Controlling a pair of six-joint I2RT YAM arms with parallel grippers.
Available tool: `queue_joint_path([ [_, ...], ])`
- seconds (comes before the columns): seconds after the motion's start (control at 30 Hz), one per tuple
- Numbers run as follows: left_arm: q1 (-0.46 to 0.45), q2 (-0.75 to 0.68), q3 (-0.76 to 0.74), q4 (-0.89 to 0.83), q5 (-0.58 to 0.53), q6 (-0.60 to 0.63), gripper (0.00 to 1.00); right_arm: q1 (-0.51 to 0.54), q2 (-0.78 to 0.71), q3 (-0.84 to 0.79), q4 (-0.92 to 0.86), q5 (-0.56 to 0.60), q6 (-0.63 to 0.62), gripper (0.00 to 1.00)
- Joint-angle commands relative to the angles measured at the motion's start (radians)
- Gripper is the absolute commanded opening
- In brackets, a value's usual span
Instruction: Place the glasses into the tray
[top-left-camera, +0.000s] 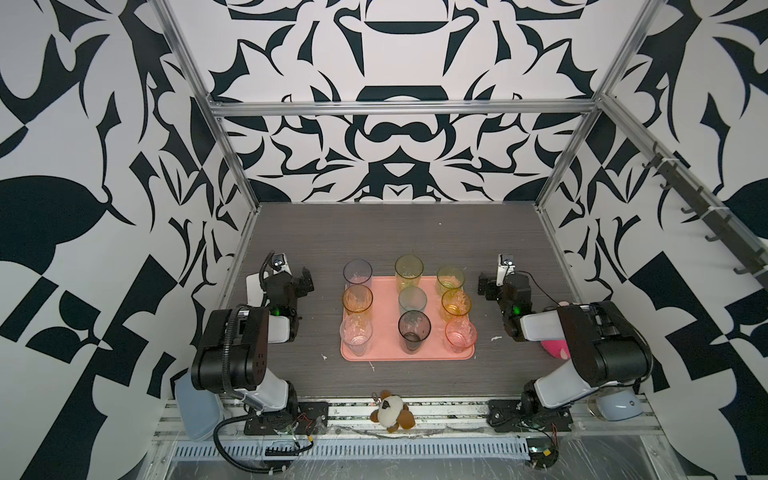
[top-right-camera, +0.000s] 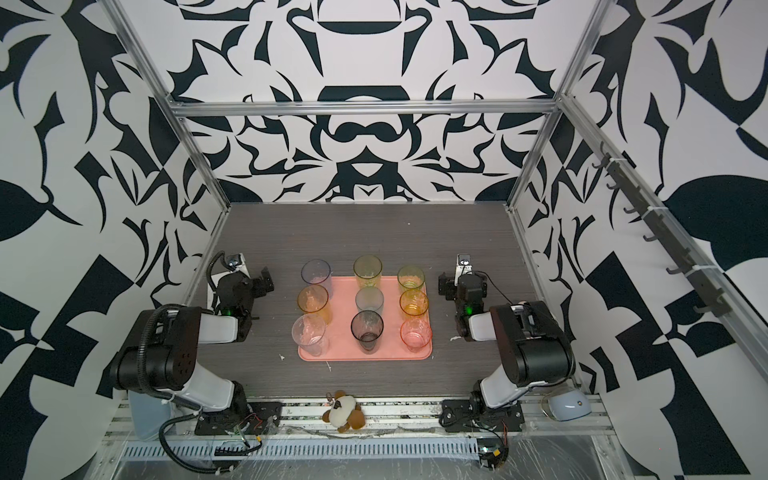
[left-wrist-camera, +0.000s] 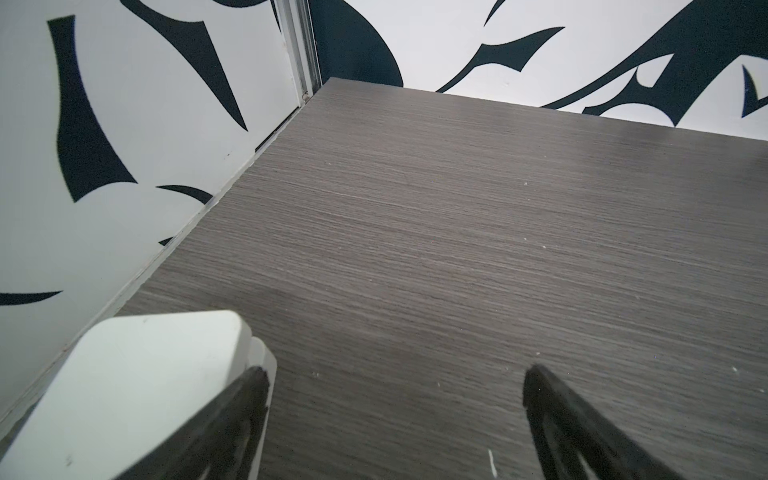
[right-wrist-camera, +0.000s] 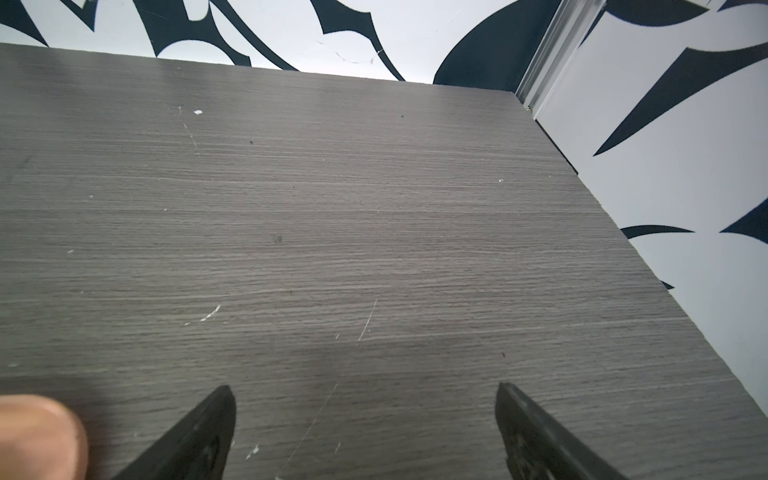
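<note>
Left wrist view: the left end effector (left-wrist-camera: 395, 370) has its jaws spread wide with nothing between them. Only bare grey worktop (left-wrist-camera: 457, 249) lies beneath it, and a white box (left-wrist-camera: 137, 386) lies just beside it.

Right wrist view: the right end effector (right-wrist-camera: 365, 386) is equally wide apart and empty, over bare worktop.

In both top views the tray (top-left-camera: 432, 353) lies mid-worktop between the two arms. Each end effector sits to its own side, apart from the tray and its load.

The glasses (top-left-camera: 414, 330) number nine. All are upright and set in three rows of three on the tray.
- Back row: bluish, yellow-green, yellow.
- Middle row: orange, teal, orange.
- Front row: clear, smoky grey, pink.

The back-row bases stand close to the far rim. A plush toy (top-left-camera: 392, 411) lies on the front rail, well apart from the tray.
</note>
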Motion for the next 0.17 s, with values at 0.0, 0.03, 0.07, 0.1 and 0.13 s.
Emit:
queue_joint_path([
  [0.0,0.003,-0.002,0.010,0.005,-0.012,-0.010,0.99,-0.003,-0.007,-0.007,0.050,0.003,-0.003,1.00],
  [0.03,0.005,-0.002,0.010,0.006,-0.013,-0.010,0.99,-0.003,-0.007,-0.007,0.049,0.005,-0.002,0.99],
  [0.07,0.005,-0.002,0.012,0.005,-0.012,-0.010,0.99,-0.003,-0.009,-0.008,0.050,0.005,-0.001,1.00],
  [0.1,0.005,-0.003,0.012,0.005,-0.013,-0.011,1.00,-0.004,-0.009,-0.007,0.048,0.006,-0.001,1.00],
  [0.13,0.005,-0.002,0.011,0.005,-0.012,-0.010,1.00,-0.003,-0.009,-0.007,0.047,0.006,-0.002,1.00],
])
